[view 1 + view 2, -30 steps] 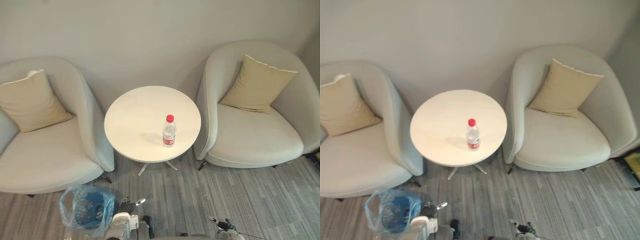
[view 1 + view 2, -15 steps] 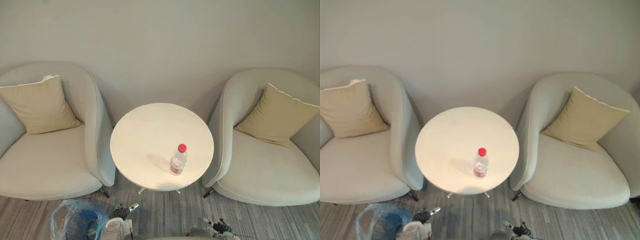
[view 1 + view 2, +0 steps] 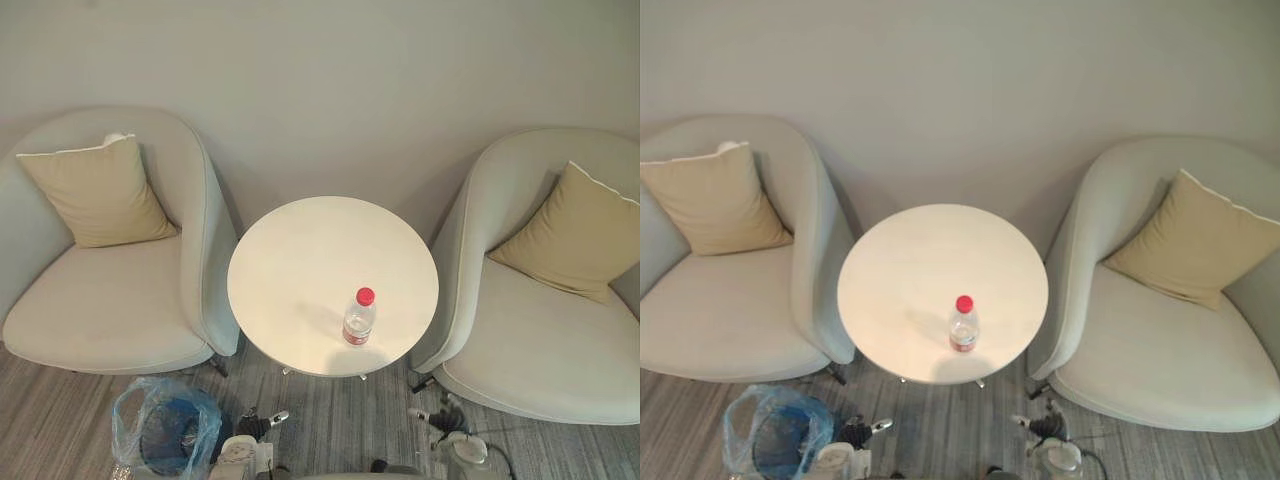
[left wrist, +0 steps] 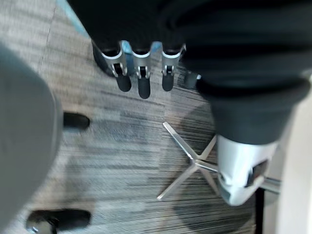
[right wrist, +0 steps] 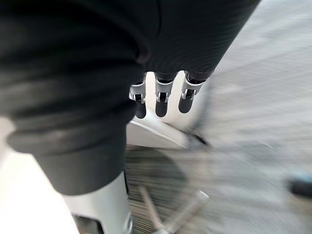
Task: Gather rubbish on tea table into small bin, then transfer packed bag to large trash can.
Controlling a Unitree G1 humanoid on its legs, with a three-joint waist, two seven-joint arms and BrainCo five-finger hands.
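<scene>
Upright red-capped bottle (image 3: 358,318) on table (image 3: 300,270)

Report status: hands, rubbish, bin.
Left hand and right hand open, empty, low over grey floor. Clear plastic bottle with red cap upright on round white table, untouched. Blue-bagged small bin by left hand. Pale armchairs flank table.

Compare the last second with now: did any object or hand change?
The head camera shifted; both hands moved, nothing was grasped or released. The bottle stays upright near the tea table's front edge, the bagged small bin on the floor, and the left hand and right hand hang open and empty.
</scene>
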